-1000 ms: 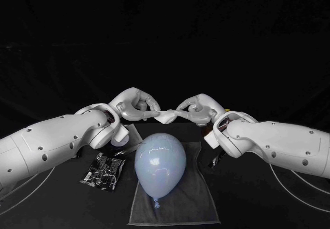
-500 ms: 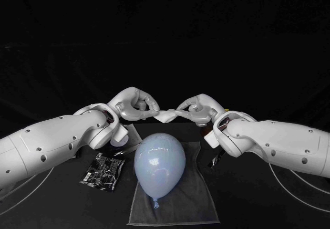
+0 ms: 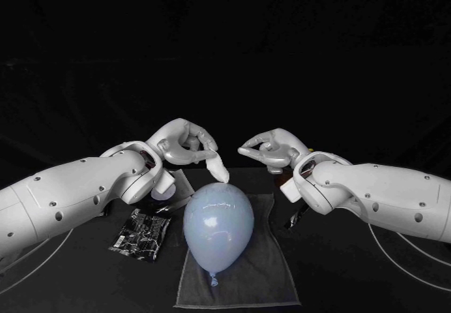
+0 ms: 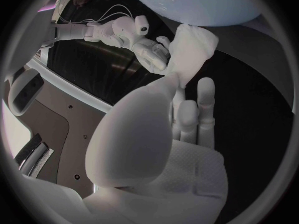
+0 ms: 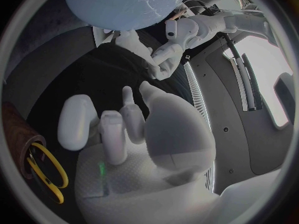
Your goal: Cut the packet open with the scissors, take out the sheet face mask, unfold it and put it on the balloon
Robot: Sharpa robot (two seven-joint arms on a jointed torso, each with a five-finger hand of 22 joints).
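A pale blue balloon [image 3: 219, 225] lies on a grey towel [image 3: 268, 277] in the head view. Above its far end my left hand [image 3: 185, 149] pinches the white sheet mask [image 3: 218, 168], which hangs down folded and narrow toward the balloon's top. The left wrist view shows the mask [image 4: 190, 45] at that hand's fingertips, with the balloon [image 4: 206, 5] beyond. My right hand [image 3: 268, 149] hovers a little to the right of the mask, fingers loosely bent and holding nothing. In the right wrist view the right hand [image 5: 118, 124] is bare, and the left hand [image 5: 163, 55] holds the mask [image 5: 121, 39].
The black cut packet [image 3: 141, 235] lies on the table left of the towel. Yellow-handled scissors [image 5: 47, 176] stand in a brown holder [image 5: 15, 139] near my right wrist. A small white object [image 3: 161, 194] sits under my left forearm.
My right hand has let go of the mask. The sheet, earlier stretched between both hands, now hangs from the left hand alone.
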